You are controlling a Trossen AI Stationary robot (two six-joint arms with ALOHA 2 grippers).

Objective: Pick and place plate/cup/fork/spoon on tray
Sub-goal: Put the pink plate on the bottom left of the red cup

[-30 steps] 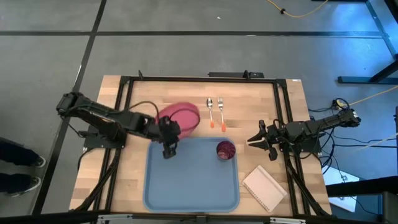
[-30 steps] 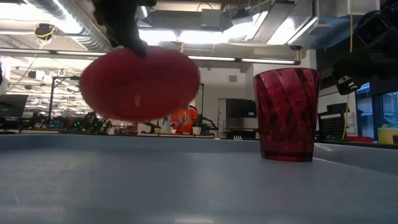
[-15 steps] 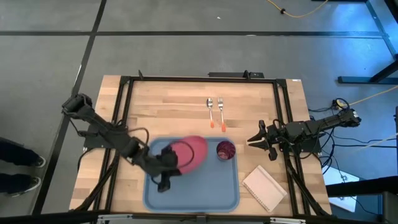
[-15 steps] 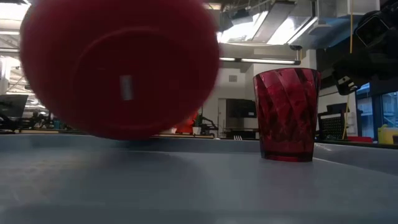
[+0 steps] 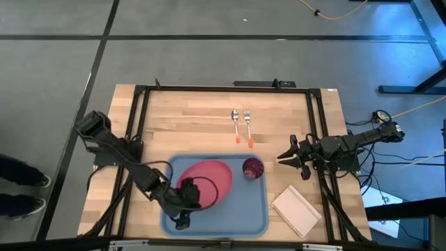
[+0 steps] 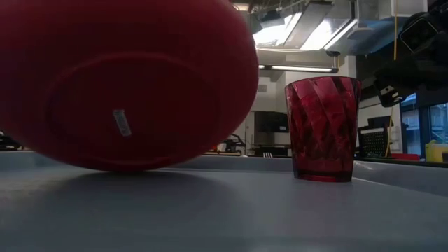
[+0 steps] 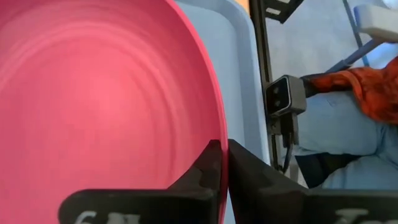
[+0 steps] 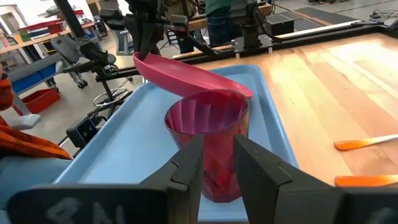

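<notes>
- The plate (image 5: 206,183), over bare table a second ago, now hangs tilted low over the tray (image 5: 251,219), not yet released.
- Left gripper (image 5: 187,200) is pinched onto its rim.
- The cup (image 5: 252,168) stands just beyond the plate from that gripper.
- Right gripper (image 5: 288,157) waits beside the tray, jaws parted and empty.

A light wooden slatted table (image 5: 202,122) within a black metal frame is seen. Lying directly on it: a large light blue rectangular plastic tray (image 5: 247,209) at 6 o'clock, a silver orange-tipped spoon (image 5: 235,124) and fork (image 5: 247,125) at 12 o'clock, side by side, and a small white notepad (image 5: 295,210) at 4 o'clock.
</notes>
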